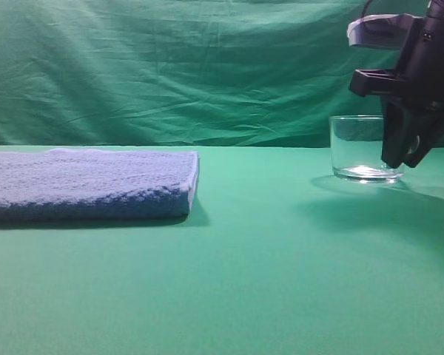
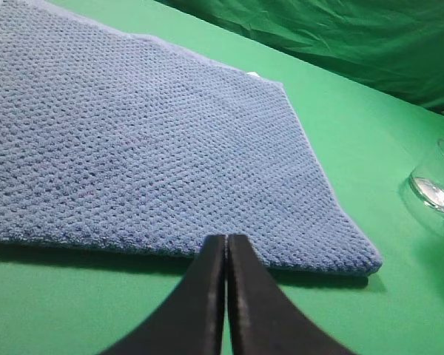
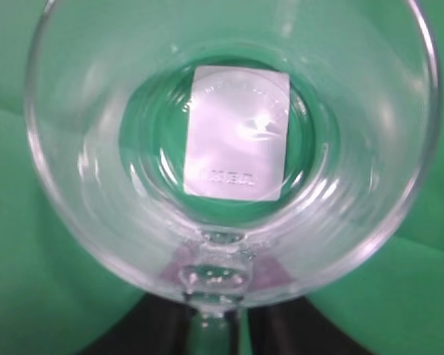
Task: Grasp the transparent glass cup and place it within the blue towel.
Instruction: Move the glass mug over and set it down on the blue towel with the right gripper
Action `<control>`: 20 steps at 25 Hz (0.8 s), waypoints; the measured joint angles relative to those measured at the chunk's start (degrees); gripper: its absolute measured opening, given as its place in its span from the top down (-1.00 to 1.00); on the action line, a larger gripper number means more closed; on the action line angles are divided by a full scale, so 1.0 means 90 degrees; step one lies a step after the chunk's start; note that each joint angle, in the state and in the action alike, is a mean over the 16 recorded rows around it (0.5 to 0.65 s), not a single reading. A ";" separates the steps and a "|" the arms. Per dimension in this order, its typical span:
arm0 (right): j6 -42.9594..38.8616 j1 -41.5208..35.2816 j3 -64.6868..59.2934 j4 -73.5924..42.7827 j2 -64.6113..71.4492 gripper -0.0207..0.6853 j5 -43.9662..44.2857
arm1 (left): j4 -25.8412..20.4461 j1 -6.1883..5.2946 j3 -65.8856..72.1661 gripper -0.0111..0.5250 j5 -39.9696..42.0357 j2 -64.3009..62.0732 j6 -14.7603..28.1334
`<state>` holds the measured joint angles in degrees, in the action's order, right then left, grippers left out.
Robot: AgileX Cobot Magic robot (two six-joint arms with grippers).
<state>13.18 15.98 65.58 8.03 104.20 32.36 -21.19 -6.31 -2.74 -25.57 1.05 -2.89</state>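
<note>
Green cloth covers the surface (image 1: 266, 281) and hangs as a creased backdrop (image 1: 170, 66) behind it. On the right of the exterior view, toward the far edge, stands the transparent glass cup (image 1: 362, 148), upright on the cloth: short and wide, with clear straight walls and a thick base that catches a bright glint. From the right wrist view the cup (image 3: 229, 148) fills nearly the whole picture; its round rim and walls show ringed reflections, a pale rectangular label with faint print lies at the bottom, and a small knobbly glass handle (image 3: 211, 277) sticks out from the near wall.

The right end effector (image 1: 401, 151) comes down from above at the cup's right side, its dark fingers (image 3: 155, 333) set on either side of the handle, close to it. Whether they already press the glass cannot be told.

The blue towel (image 1: 89, 185) lies well apart from the cup on the left of the surface, a thick folded slab of blue-violet with a nubby, waffle-like weave and a paler edge seam. The left end effector (image 2: 226, 244) is held back from the towel, out of the exterior view, its two black fingers pressed together with only a thin seam between them, holding nothing.
</note>
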 joint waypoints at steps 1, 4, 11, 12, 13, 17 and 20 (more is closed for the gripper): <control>0.0012 0.0063 0.0099 -0.0002 0.0000 0.65 0.0040 | 0.0000 0.0000 0.0000 0.96 0.0000 0.0000 0.0000; 0.0046 0.0317 0.0465 -0.0005 0.0001 0.65 0.0156 | 0.0000 0.0000 0.0000 0.96 0.0000 0.0000 0.0000; 0.0155 0.1243 0.1629 0.0044 0.0155 0.65 0.0289 | 0.0000 0.0000 0.0000 0.96 0.0000 0.0000 0.0000; 0.0172 0.1406 0.1819 0.0056 0.0218 0.65 0.0282 | 0.0000 0.0000 0.0000 0.96 0.0000 0.0000 0.0000; 0.0188 0.1573 0.2009 0.0070 0.0296 0.65 0.0269 | 0.0000 0.0000 0.0000 0.96 0.0000 0.0000 0.0000; 0.0240 0.2234 0.2807 0.0126 0.0770 0.65 0.0200 | 0.0000 0.0000 0.0000 0.96 0.0000 0.0000 0.0000; 0.0269 0.2671 0.3427 0.0169 0.1280 0.65 0.0184 | 0.0000 0.0000 0.0000 0.96 0.0000 0.0000 0.0000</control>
<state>15.60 40.02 96.42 9.55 115.72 34.02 -21.19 -6.31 -2.74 -25.57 1.05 -2.89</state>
